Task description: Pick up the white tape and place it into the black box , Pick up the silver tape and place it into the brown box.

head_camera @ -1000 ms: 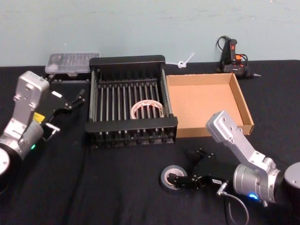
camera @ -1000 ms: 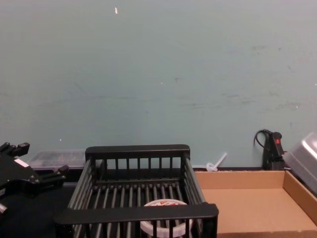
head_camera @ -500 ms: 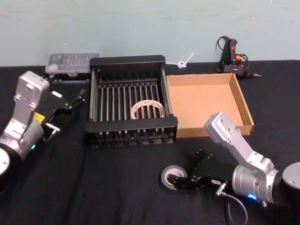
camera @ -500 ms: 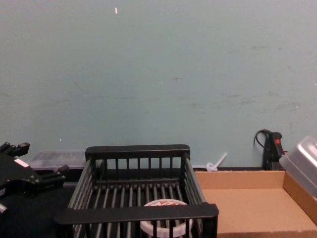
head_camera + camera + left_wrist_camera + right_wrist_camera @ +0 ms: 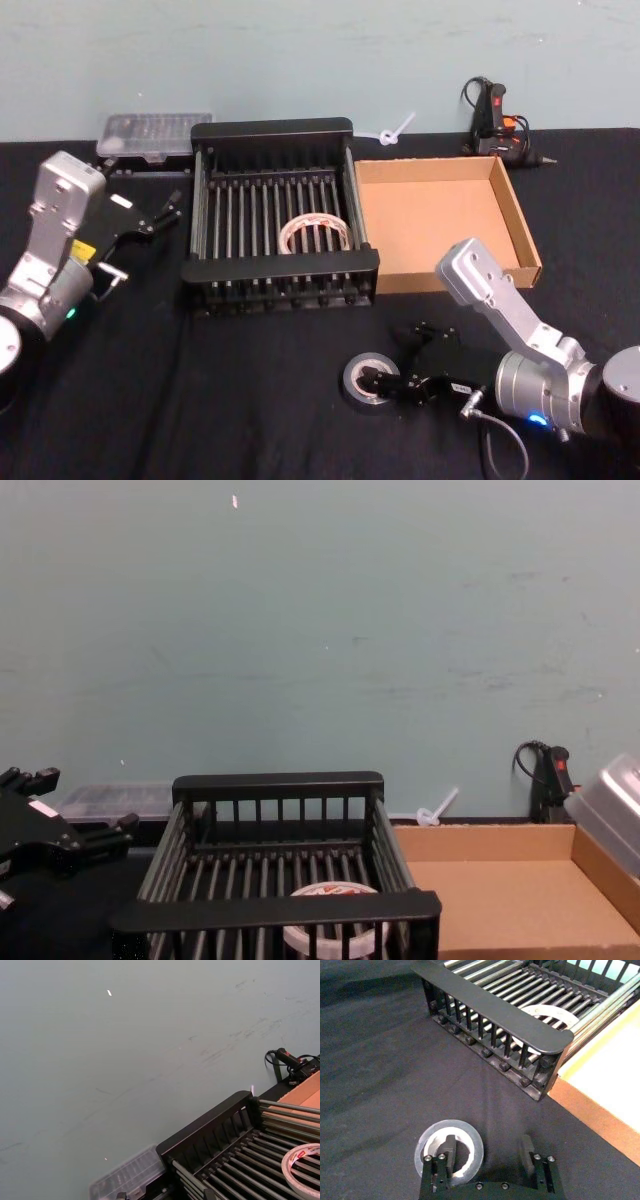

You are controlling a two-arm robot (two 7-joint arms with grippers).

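Observation:
The silver tape (image 5: 366, 380) lies flat on the black table, in front of the black box (image 5: 270, 272). My right gripper (image 5: 400, 362) is open at the roll. In the right wrist view one of its fingers (image 5: 449, 1148) stands inside the hole of the silver tape (image 5: 470, 1141) and the other is outside its wall, so the right gripper (image 5: 487, 1149) straddles the roll's side. The white tape (image 5: 313, 233) with red markings lies on the barred floor of the black box (image 5: 275, 910). The brown box (image 5: 515, 215) sits beside the crate on the right. My left gripper (image 5: 140, 212) is open, left of the crate.
A clear plastic case (image 5: 155, 133) lies behind the crate at the back left. A black glue gun (image 5: 497, 120) and a white zip tie (image 5: 393, 131) lie by the wall at the back right. Black cloth covers the table.
My right gripper has started to close at the silver tape, which stays where it was. The left arm has not moved.

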